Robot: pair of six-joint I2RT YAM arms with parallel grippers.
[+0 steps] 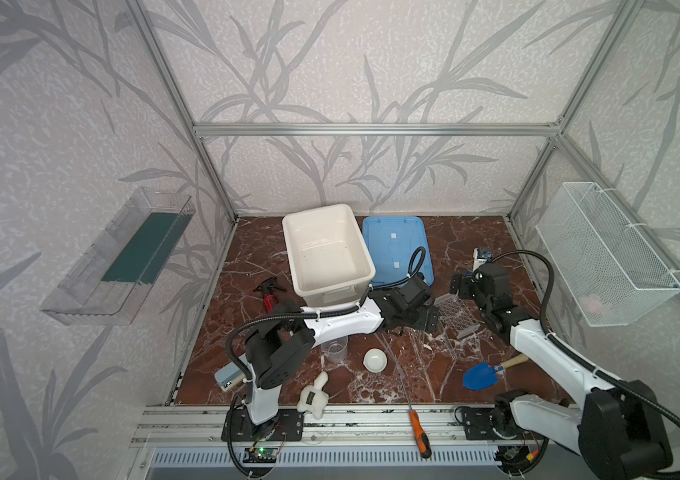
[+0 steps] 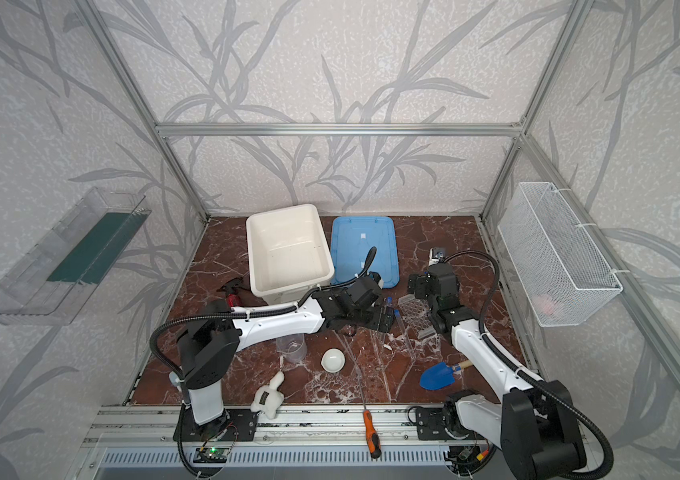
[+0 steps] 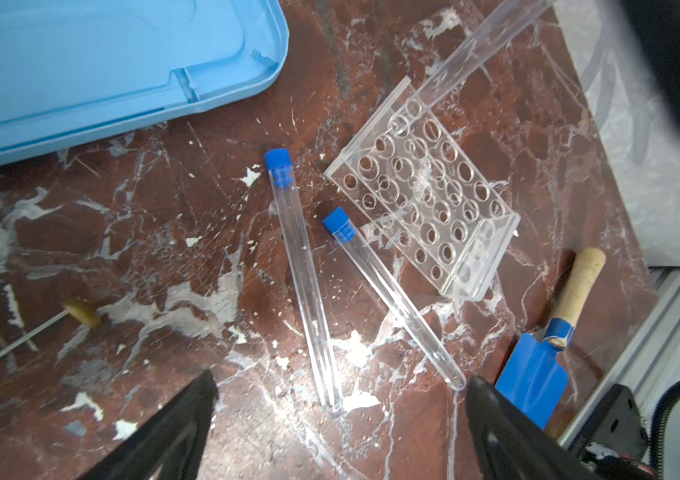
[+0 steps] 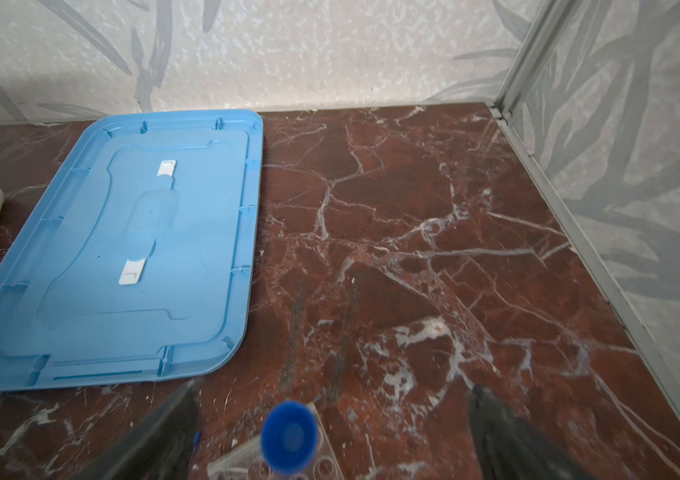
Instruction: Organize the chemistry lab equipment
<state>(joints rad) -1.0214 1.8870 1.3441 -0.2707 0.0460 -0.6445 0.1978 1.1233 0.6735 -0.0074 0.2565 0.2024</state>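
Observation:
Two blue-capped test tubes (image 3: 305,274) (image 3: 396,303) lie side by side on the marble table, beside the clear perforated tube rack (image 3: 425,195). A third test tube (image 3: 475,54) stands leaning in a hole at the rack's far corner. Its blue cap (image 4: 288,436) shows between my right gripper's (image 4: 336,399) open fingers, which do not touch it. My left gripper (image 3: 340,386) hovers open over the round ends of the lying tubes. The clear beaker (image 1: 335,349) and the white round dish (image 1: 374,359) stand near the front, by the left arm.
A white bin (image 1: 325,249) and a blue lid (image 1: 396,241) lie at the back. A blue trowel (image 1: 481,374), an orange-handled screwdriver (image 1: 419,432), a white plush toy (image 1: 315,395) and a red spray bottle (image 1: 269,297) sit around. A wire basket (image 1: 604,253) hangs on the right wall.

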